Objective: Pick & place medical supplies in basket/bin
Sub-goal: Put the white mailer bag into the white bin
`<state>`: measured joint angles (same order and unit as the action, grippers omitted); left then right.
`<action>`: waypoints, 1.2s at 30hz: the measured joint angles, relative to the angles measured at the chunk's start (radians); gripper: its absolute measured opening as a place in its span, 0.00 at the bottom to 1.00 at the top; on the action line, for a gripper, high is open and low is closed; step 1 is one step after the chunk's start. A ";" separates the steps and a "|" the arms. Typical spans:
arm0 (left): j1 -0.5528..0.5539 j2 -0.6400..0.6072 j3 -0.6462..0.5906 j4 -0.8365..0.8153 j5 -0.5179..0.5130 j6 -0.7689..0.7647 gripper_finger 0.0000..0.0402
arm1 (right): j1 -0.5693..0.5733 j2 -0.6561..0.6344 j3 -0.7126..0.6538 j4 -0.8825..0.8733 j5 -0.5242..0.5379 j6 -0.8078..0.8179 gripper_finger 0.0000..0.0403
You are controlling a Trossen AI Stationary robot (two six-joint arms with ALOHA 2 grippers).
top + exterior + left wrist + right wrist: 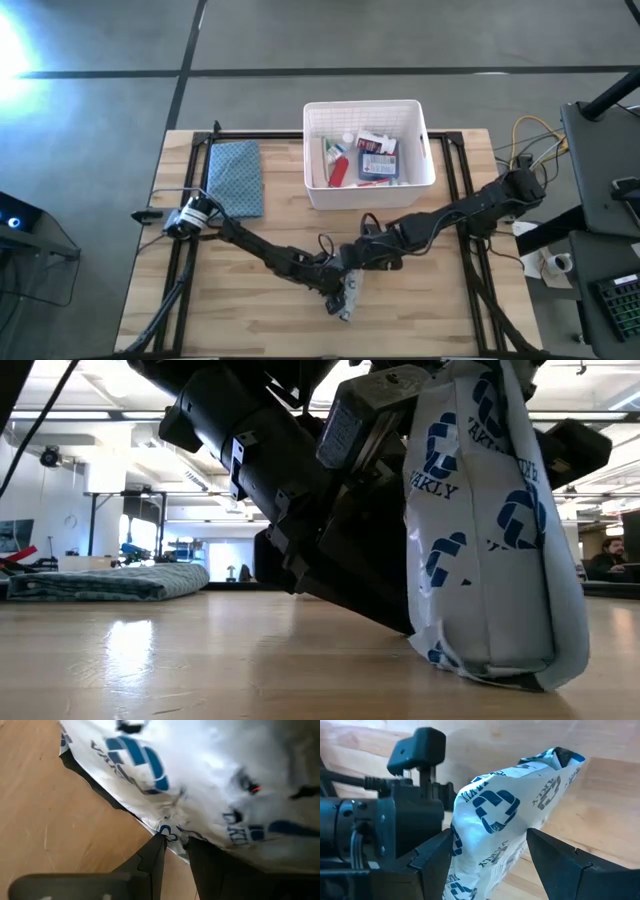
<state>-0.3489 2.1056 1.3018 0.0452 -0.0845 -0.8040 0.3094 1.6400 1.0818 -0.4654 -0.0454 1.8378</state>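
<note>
A silvery-white pouch with blue logos point(346, 295) stands near the table's front middle, its lower end point(500, 672) on the wood. My left gripper point(335, 280) comes from the left and is shut on it. My right gripper point(362, 258) comes from the right and is open. Its two fingers point(437, 857) stand on either side of the pouch point(495, 825); I cannot tell whether they touch it. The white lattice basket point(318, 190) stands at the far middle and holds a white bottle, red-and-white tubes and a blue-white box point(377, 158). My left gripper pinches a thin edge of the pouch point(172, 839) between its two fingers point(152, 857). The pouch stands nearly upright, with its lower end on the table point(500, 672).
A blue-grey patterned folded cloth point(236, 178) lies at the far left and also shows in the low view point(110, 582). Bare wood lies to the front left and front right of the pouch. Black frame rails point(470, 260) run along the table's sides.
</note>
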 joint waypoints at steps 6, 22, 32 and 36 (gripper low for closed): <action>0.000 0.000 0.000 0.000 -0.005 0.002 0.18 | -0.010 0.029 0.010 0.002 -0.008 -0.032 0.61; -0.004 -0.005 0.000 -0.005 -0.004 0.006 0.18 | 0.020 -0.013 0.009 -0.111 -0.065 -0.030 0.60; -0.004 -0.006 0.000 -0.010 -0.011 0.006 0.18 | 0.018 -0.026 0.011 -0.077 -0.002 -0.012 0.64; -0.004 -0.006 0.000 -0.010 -0.015 0.005 0.18 | 0.016 -0.028 0.027 -0.098 0.000 -0.008 0.66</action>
<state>-0.3527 2.0991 1.3018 0.0353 -0.0990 -0.7986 0.3254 1.6119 1.1083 -0.5636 -0.0454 1.8294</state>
